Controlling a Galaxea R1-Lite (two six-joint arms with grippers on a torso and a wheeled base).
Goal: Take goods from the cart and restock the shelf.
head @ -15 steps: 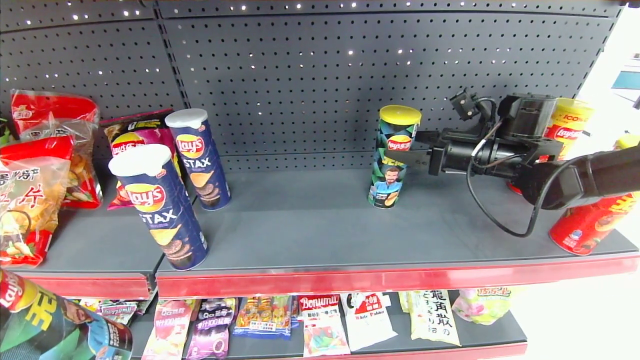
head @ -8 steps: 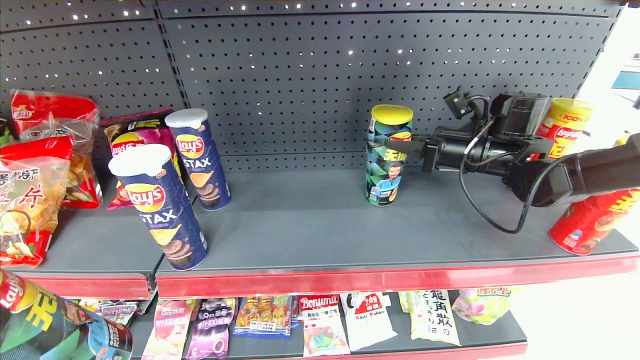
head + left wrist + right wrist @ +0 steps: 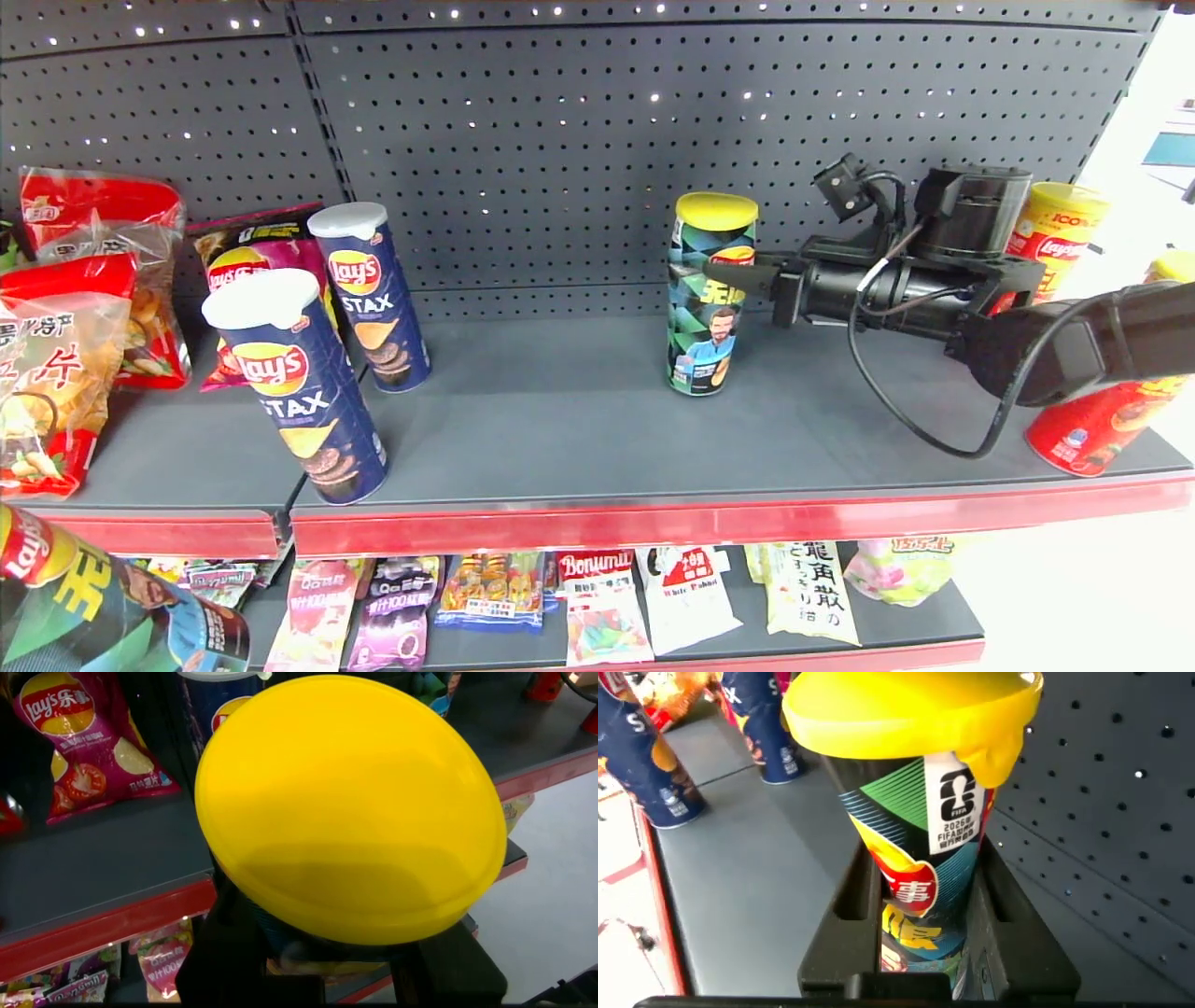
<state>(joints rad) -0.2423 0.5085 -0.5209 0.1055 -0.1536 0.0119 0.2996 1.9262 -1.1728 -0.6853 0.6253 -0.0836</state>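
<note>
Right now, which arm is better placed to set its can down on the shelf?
Right. The right gripper holds the green can upright over the shelf, its base at or near the surface. The left gripper holds the second can low, out in front of the shelf's red edge.

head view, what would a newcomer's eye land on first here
The right gripper, in from the right, is shut around a yellow-lidded can held upright at the middle of the grey shelf. Two blue cans with white lids stand at the shelf's left, and the left gripper holds a second yellow-lidded can low at the left.
</note>
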